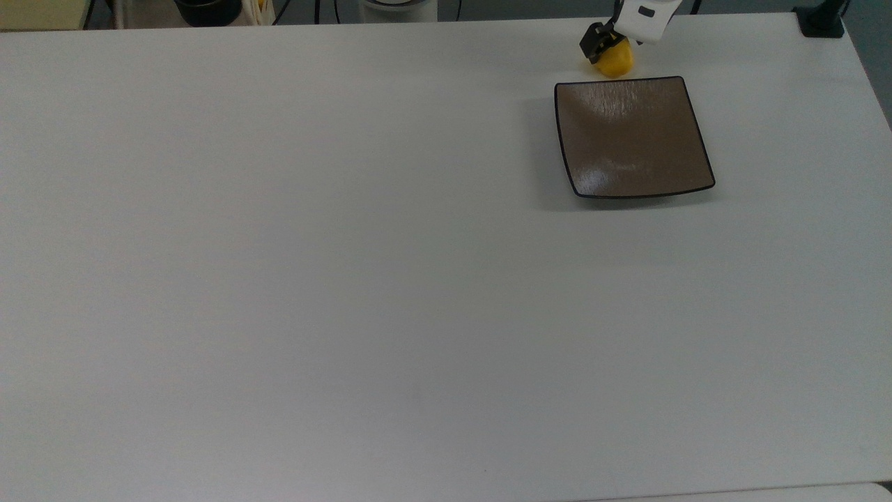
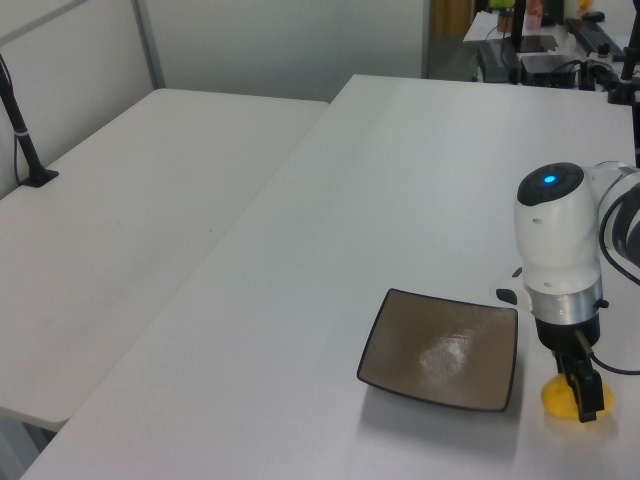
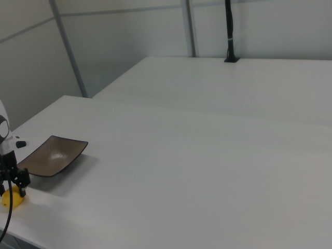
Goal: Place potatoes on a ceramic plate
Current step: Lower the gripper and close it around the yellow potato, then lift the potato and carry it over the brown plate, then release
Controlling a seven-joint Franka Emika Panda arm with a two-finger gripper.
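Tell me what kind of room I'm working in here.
Probably a lab or office workspace: plain white tables pushed together, partition walls, and a clamped black post. The arm works beside a plate.

The smooth egg-shaped potato (image 1: 616, 61) is bright yellow all over, with no markings. The square glossy ceramic plate (image 1: 633, 137) is brown, edged by a thin dark rim, and fine pale streaks run across its face under whitish glare patches. The flat white table (image 1: 348, 279) is plain, without pattern. The robot arm's rounded last segment (image 2: 556, 235) is white with a small blue light on top and a silver metal band below; the two-finger gripper (image 2: 585, 392) beneath looks black, perhaps dark grey.
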